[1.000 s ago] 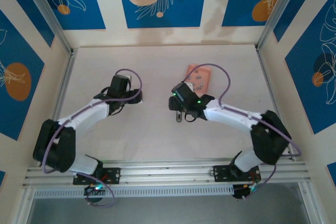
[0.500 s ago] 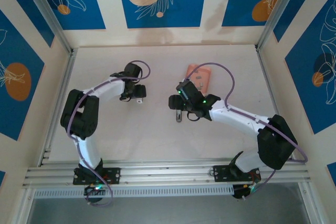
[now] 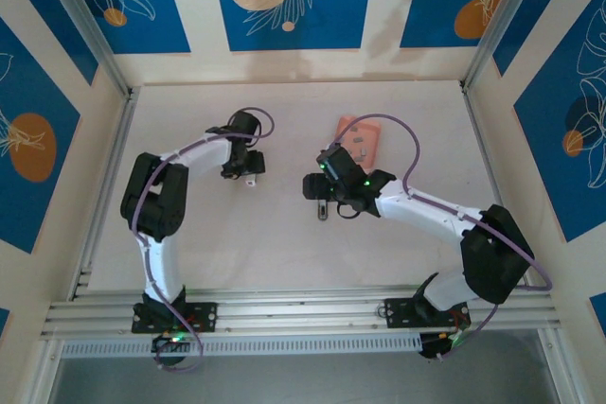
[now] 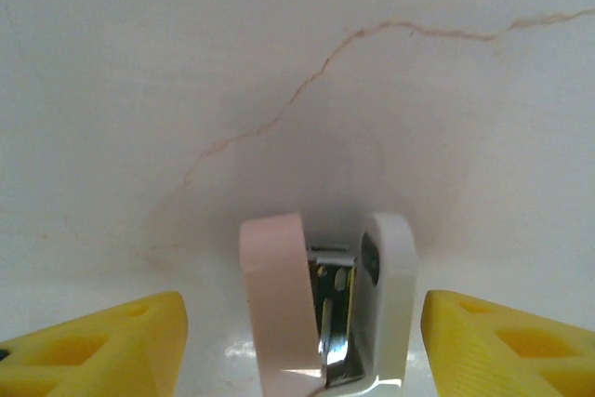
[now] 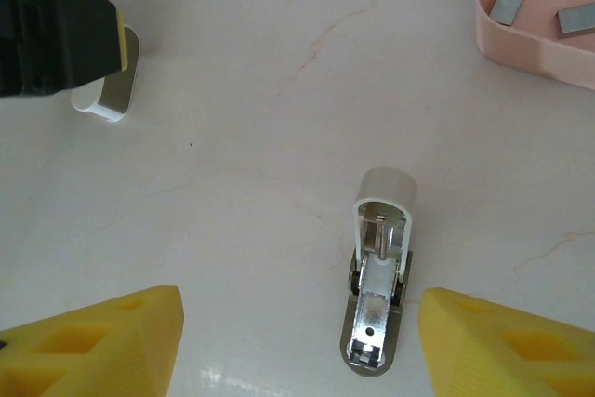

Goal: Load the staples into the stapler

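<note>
A grey and white stapler (image 5: 376, 304) lies flat on the table with its lid (image 5: 387, 194) hinged up and its metal channel bare. It lies well below the fingers of my open right gripper (image 5: 297, 346) without touching either, and shows under that gripper (image 3: 318, 198) from above (image 3: 323, 211). A second, pink and white stapler (image 4: 325, 309) lies on its side between the fingers of my open left gripper (image 4: 302, 346), with a gap on both sides (image 3: 251, 179). The staples (image 5: 507, 6) are small grey strips in the pink tray (image 5: 521, 39).
The pink tray (image 3: 360, 139) sits behind the right gripper, towards the back of the table. Low walls and metal rails (image 3: 109, 167) bound the white table on three sides. My left gripper's black body (image 5: 51, 30) stands over the pink and white stapler (image 5: 107, 90).
My left arm has lowered its gripper over the pink and white stapler. The right arm has barely moved.
</note>
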`<action>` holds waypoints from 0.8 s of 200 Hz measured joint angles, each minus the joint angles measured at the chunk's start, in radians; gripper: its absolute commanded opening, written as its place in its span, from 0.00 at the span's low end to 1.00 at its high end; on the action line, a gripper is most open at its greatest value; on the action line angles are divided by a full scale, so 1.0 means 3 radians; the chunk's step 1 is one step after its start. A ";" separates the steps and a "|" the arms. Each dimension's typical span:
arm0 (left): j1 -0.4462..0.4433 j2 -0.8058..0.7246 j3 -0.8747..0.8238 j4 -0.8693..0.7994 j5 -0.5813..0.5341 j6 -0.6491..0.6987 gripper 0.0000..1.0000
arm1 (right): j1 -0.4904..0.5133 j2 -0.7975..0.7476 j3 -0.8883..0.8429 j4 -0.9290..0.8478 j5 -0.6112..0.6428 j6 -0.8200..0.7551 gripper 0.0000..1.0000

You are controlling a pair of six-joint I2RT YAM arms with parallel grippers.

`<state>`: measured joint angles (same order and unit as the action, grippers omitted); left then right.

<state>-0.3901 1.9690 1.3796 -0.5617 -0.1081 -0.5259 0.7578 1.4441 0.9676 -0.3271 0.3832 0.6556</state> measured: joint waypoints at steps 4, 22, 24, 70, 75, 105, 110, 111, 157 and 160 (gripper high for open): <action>0.0000 0.0020 0.0019 0.0000 0.0005 -0.0003 0.64 | 0.0000 0.0000 0.0000 0.0000 0.0000 -0.0001 0.68; 0.0000 0.0100 0.0085 0.0003 0.0019 -0.0008 0.58 | -0.0006 0.0000 0.0000 0.0001 -0.0023 -0.0001 0.68; 0.0000 0.0106 0.0088 0.0004 0.0022 -0.0018 0.57 | -0.0009 0.0000 0.0000 0.0000 -0.0025 -0.0001 0.68; 0.0004 0.0155 0.0088 0.0004 0.0064 -0.0056 0.30 | -0.0029 0.0000 0.0000 0.0003 -0.0058 -0.0003 0.67; 0.0004 0.0155 0.0088 0.0006 0.0072 -0.0050 0.28 | -0.0032 0.0000 0.0000 0.0003 -0.0060 -0.0003 0.68; 0.0005 0.0153 0.0093 0.0011 0.0098 -0.0058 0.25 | -0.0057 0.0000 0.0000 0.0017 -0.0085 -0.0003 0.67; 0.0005 0.0149 0.0093 0.0013 0.0102 -0.0057 0.25 | -0.0066 0.0000 0.0000 0.0024 -0.0098 -0.0003 0.67; 0.0005 0.0148 0.0093 0.0013 0.0103 -0.0057 0.25 | -0.0067 0.0000 0.0000 0.0027 -0.0100 -0.0003 0.67; 0.0006 -0.0263 -0.0303 0.0226 0.0343 0.0043 0.21 | -0.0238 -0.0027 -0.0112 0.0306 -0.0384 0.0000 0.67; 0.0006 -0.0324 -0.0346 0.0248 0.0360 0.0061 0.21 | -0.0252 -0.0031 -0.0123 0.0324 -0.0415 0.0001 0.67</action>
<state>-0.3882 1.8717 1.2758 -0.4873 -0.0002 -0.5076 0.6823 1.4349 0.9306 -0.2298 0.2588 0.6559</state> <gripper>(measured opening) 0.278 0.674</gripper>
